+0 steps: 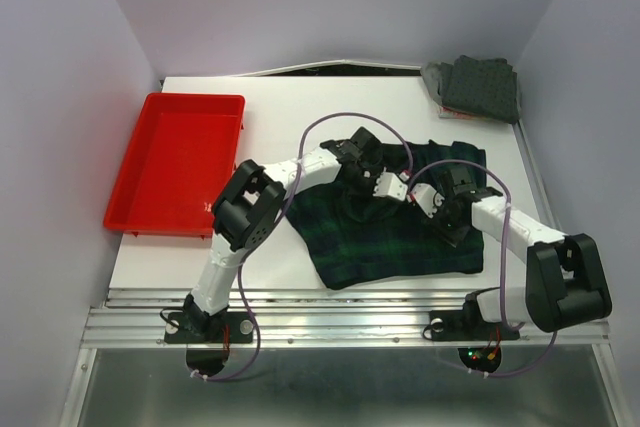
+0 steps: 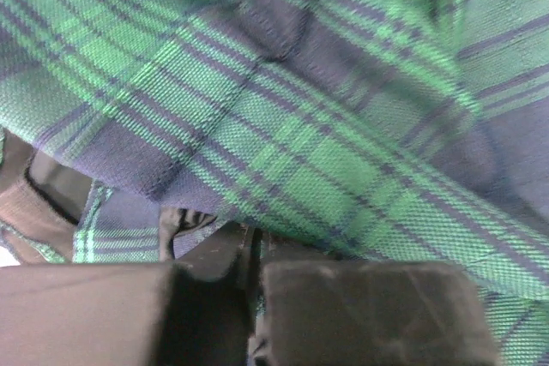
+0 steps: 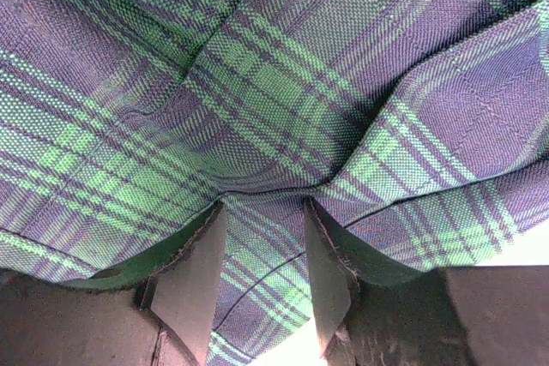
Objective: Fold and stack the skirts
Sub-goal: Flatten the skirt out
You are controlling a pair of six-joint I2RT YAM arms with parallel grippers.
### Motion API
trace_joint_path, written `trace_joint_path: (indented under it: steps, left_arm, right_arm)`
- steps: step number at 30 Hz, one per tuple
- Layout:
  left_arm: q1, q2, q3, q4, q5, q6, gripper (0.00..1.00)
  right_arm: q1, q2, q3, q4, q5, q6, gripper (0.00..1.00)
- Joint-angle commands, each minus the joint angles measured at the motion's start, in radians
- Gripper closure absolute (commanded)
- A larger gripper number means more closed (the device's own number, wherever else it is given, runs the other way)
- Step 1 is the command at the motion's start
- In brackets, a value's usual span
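Mid-table point(image 1: 300, 117), your plaid skirt point(image 1: 390, 247) lies spread out with both arms reaching onto it. Your left fingers point(image 2: 369, 306) are almost closed, pinching a fold of the cloth. Your right fingers point(image 3: 193, 289) stand about half open, pressed into the skirt, with cloth spanning the gap between them, not gripped.

You've got white links on your left arm point(image 1: 215, 272) and right arm point(image 1: 505, 219), chunky black joints between them, a thin purple cable point(image 1: 322, 121) looping off each, dark matte fingers point(image 2: 369, 310) up front, red and green lights point(image 1: 475, 355) glowing at the right base.
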Motion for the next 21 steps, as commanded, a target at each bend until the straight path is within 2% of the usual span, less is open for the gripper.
trace_joint_path:
  steps: [1,2,9,15,21]
  left_arm:
    - [0.024,-0.024,0.054,0.059,-0.014,-0.055,0.95]
    - [0.043,-0.034,0.058,0.067,-0.01,-0.073,1.0]
    - [0.125,-0.094,0.104,0.14,0.026,-0.21,1.0]
    - [0.167,-0.007,0.218,0.183,-0.027,-0.293,1.0]
    - [0.191,0.09,0.349,0.294,-0.114,-0.403,1.0]
  right_arm:
    - [-0.004,0.068,-0.056,0.021,0.018,-0.037,0.54]
    - [-0.004,0.07,-0.055,0.022,0.02,-0.043,0.54]
    - [-0.004,0.094,-0.065,0.045,0.041,-0.068,0.54]
    - [-0.004,0.103,-0.062,0.044,0.04,-0.07,0.54]
    - [-0.004,0.094,-0.071,0.031,0.032,-0.077,0.55]
